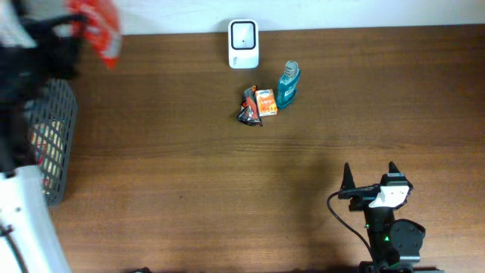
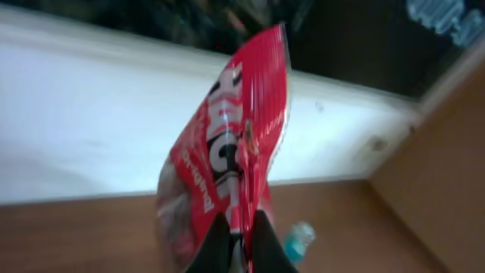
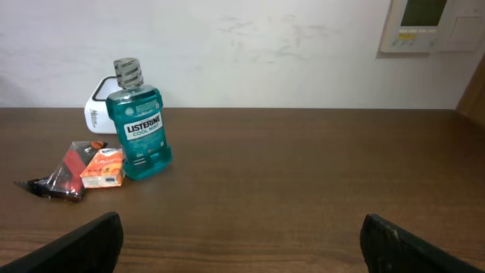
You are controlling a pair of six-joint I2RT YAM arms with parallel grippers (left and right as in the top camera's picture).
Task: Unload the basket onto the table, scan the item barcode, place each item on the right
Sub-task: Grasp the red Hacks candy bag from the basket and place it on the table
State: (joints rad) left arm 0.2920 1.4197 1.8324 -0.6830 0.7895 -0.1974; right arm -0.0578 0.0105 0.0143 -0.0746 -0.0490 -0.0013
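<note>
Bottle [image 1: 288, 85] right of box [image 1: 266, 101]; packet [image 1: 248, 109], perhaps touching it, left.

Soft, even indoor light; the wooden table [image 1: 227, 189] carries only faint shadows. Overhead, the red bag [image 1: 98, 27] smears with motion blur. Left wrist view is soft, perhaps defocused; the Listerine bottle [image 3: 141, 135] reads sharp in the right wrist view.

The left gripper [image 2: 241, 241] has its two dark fingers [image 2: 216, 246] pressed together, pinching the lower edge of a red packet [image 2: 227, 144] that stands up above the fingertips. The right gripper [image 1: 370, 173] points forward, its two dark fingers [image 3: 83, 243] spread wide, well apart.
</note>
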